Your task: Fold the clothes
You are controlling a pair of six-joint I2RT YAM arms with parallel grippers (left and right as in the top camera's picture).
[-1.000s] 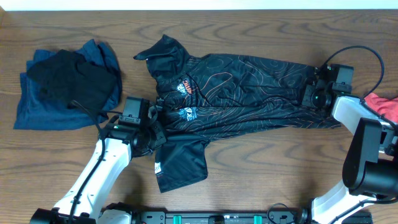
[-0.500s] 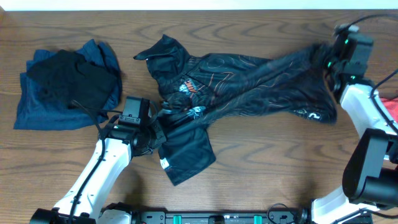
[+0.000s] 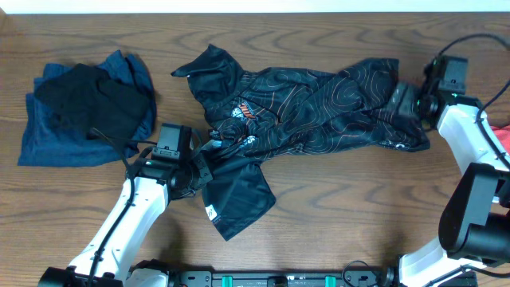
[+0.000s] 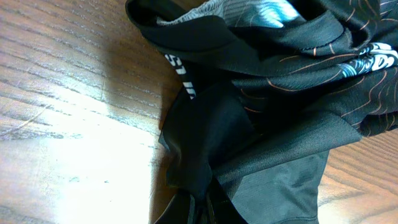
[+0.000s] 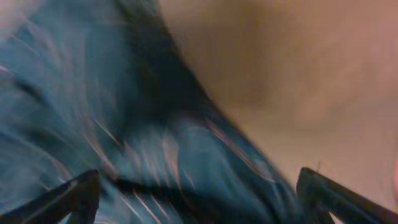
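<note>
The clothes are chiefly a black shirt [image 3: 311, 112] with thin orange contour lines, lying crumpled across the middle of the table. One sleeve [image 3: 239, 195] trails toward the front. My left gripper [image 3: 203, 169] sits at the shirt's left side and is shut on a pinch of its black fabric [image 4: 205, 137]; in the left wrist view the gripper [image 4: 202, 210] shows at the bottom edge. My right gripper [image 3: 410, 104] is at the shirt's bunched right end. In the right wrist view the gripper [image 5: 199, 199] is open, with the blurred shirt [image 5: 143, 155] lying loose below its wide-spread fingers.
A pile of blue and black garments [image 3: 84, 108] lies at the far left. A red cloth [image 3: 502, 137] shows at the right edge, beside the right arm. Bare wooden table [image 3: 358, 207] shows in front of the shirt.
The right gripper lifted the shirt's right end, swung it back, then opened and let it go. That end now lies bunched. The left gripper stayed shut on the fabric.
</note>
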